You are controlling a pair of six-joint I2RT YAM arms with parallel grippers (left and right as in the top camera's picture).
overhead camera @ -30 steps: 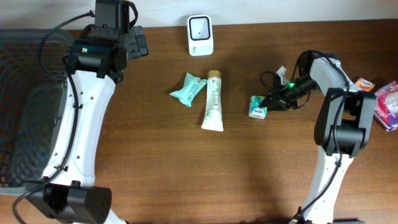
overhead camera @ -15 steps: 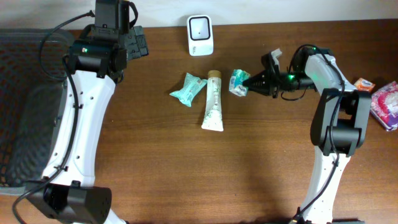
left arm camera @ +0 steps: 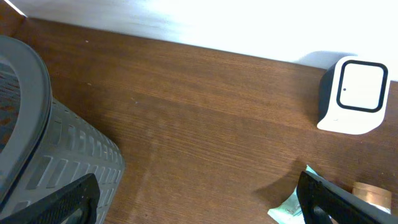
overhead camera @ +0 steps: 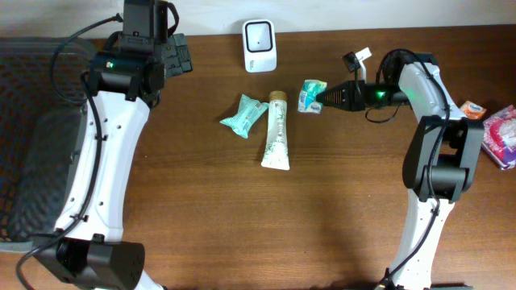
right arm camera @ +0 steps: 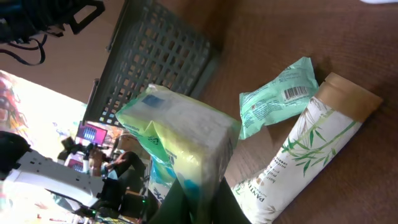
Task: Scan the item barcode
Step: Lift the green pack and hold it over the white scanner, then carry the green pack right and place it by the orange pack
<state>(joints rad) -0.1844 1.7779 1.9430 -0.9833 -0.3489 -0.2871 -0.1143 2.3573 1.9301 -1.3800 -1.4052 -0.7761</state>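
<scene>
small soft pack (overhead camera: 310, 94) hanging by one end in right claw (overhead camera: 322, 97), clenched on it, near counter's (overhead camera: 242, 225) back edge, right of scanner (overhead camera: 260, 35). risks: pack twisting or slipping from thin end pinch; barcode facing away from scanner window, cannot tell which side is carrying it. left claw (overhead camera: 173, 55) gaping wide, grasping nothing, near back left corner. mint pouch (overhead camera: 244, 115) and tube (overhead camera: 276, 129) lying mid-counter, not blocking path.

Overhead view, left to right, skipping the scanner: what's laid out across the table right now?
grey basket → teal pouch → bamboo-print tube → held packet → right gripper → small sachet → pink pack
</scene>
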